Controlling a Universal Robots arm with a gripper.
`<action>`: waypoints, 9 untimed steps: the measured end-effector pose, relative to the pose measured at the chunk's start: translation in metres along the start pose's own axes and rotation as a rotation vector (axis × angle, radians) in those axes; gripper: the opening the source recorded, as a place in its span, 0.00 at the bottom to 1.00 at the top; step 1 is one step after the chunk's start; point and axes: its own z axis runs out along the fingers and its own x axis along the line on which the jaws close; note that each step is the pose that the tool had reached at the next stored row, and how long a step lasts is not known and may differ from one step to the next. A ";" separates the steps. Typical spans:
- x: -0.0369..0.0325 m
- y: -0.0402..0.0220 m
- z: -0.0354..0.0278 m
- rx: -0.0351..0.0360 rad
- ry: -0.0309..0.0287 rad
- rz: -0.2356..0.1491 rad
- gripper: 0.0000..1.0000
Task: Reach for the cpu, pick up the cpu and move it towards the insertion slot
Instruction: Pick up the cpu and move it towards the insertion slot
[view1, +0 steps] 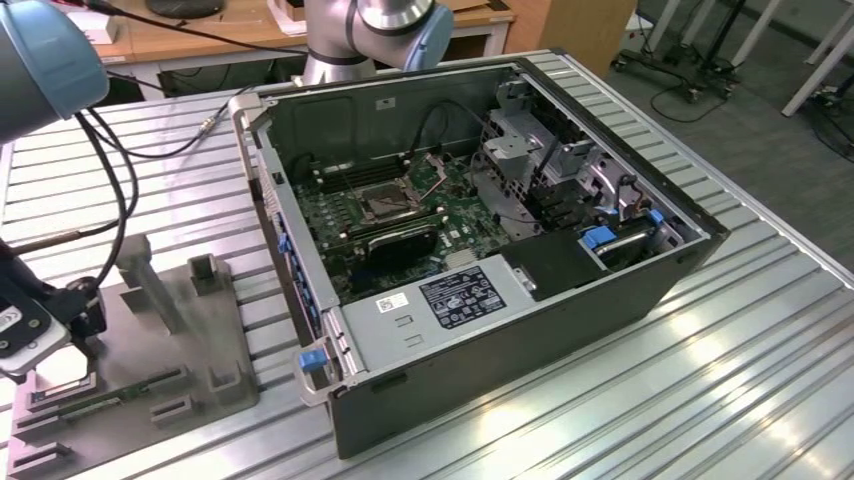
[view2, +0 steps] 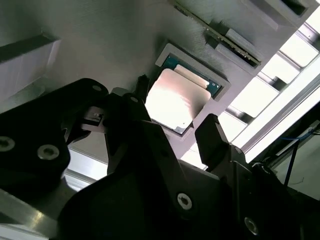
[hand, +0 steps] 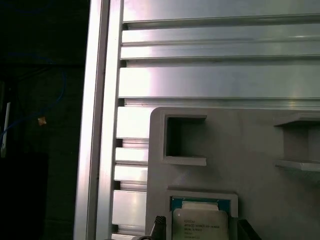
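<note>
One gripper (view2: 178, 103) is being held over the grey fixture (view2: 100, 40) | fingers (view2: 215, 137) are being held spread, flanking the cpu (view2: 174, 99) | cpu is being cradled in the fixture's pocket

cpu (view2: 177, 102) silvery face, teal edge | fingers (view2: 215, 141) black | fixture (view1: 160, 340) grey | table (view1: 747, 330) ribbed silver
</note>
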 end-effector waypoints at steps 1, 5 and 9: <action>-0.0001 -0.0004 0.0005 0.0000 -0.0001 0.000 0.65; 0.0000 -0.0008 0.0031 -0.0001 -0.0001 0.000 0.65; 0.0001 -0.0014 0.0062 -0.0004 -0.0001 0.000 0.65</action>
